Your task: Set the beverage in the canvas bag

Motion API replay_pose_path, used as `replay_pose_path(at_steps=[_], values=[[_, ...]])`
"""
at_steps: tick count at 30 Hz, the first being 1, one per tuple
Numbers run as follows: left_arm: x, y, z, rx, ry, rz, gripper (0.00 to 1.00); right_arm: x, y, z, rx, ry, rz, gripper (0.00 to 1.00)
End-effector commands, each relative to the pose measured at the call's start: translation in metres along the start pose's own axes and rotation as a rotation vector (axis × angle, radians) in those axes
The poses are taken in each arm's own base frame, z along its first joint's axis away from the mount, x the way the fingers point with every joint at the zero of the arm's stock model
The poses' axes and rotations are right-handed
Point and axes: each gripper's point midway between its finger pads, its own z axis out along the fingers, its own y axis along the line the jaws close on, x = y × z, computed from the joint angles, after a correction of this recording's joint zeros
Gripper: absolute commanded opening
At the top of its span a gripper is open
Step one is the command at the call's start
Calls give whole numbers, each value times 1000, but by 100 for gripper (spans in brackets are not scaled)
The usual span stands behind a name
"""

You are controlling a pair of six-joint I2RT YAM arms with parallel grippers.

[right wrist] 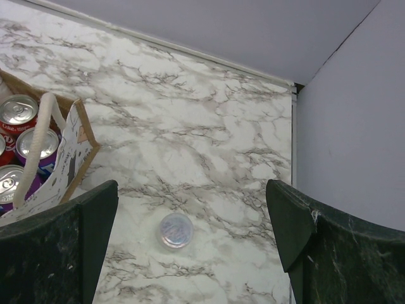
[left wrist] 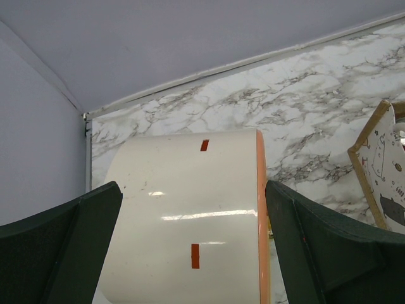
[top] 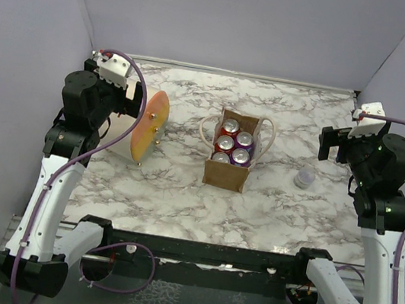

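The tan canvas bag (top: 227,174) stands upright mid-table with cream looped handles. Several drink cans (top: 234,143), red and purple, stand inside it with their tops showing. The bag's printed side (right wrist: 71,159) and cans (right wrist: 18,109) show at the left of the right wrist view; its corner (left wrist: 381,158) shows at the right of the left wrist view. A small round translucent cup (top: 304,177) sits on the table right of the bag. My right gripper (top: 333,147) is open and empty, above the cup (right wrist: 175,230). My left gripper (top: 129,100) is open and empty.
A large cream cylinder (left wrist: 183,215) with an orange disc end (top: 149,126) lies on its side at the left, under the left gripper (left wrist: 193,190). Grey walls close off the back and both sides. A black rail (top: 202,252) runs along the near edge.
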Motion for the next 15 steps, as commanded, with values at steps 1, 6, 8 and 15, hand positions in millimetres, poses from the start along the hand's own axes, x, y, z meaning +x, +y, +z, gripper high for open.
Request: replay_pose_path(at_steps=[1,6,8,15], values=[[-16,1,-6,4,-43,-5,99,-6,0,0,-4,-23,4,100],[-16,1,-6,9,-43,-7,99,-7,-1,0,-2,-25,2,100],[-15,1,-6,7,-41,-8,99,-7,-1,0,-1,-25,2,100],[-16,1,-6,8,-43,-9,99,-9,-1,0,-2,-29,1,100]])
